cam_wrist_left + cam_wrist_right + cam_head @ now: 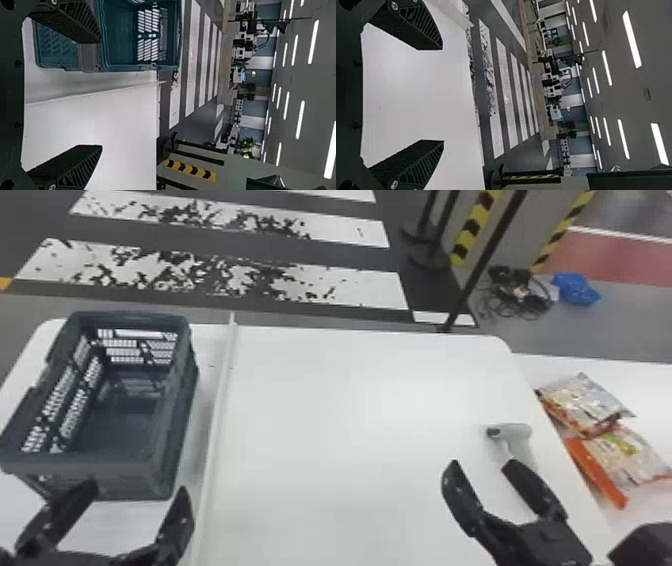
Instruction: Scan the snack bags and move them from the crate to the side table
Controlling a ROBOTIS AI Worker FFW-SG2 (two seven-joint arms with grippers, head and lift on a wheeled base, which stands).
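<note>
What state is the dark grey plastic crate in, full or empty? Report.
Empty: the head view looks into the crate, onto bare floor and walls.

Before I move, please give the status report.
Left tool, right tool open, empty. Snack bags on side table. Handheld scanner just beyond right tool, may obstruct.

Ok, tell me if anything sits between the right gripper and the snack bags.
Yes: the scanner lies on the table just ahead of the right gripper, roughly toward the bags; nothing else visible stands between.
</note>
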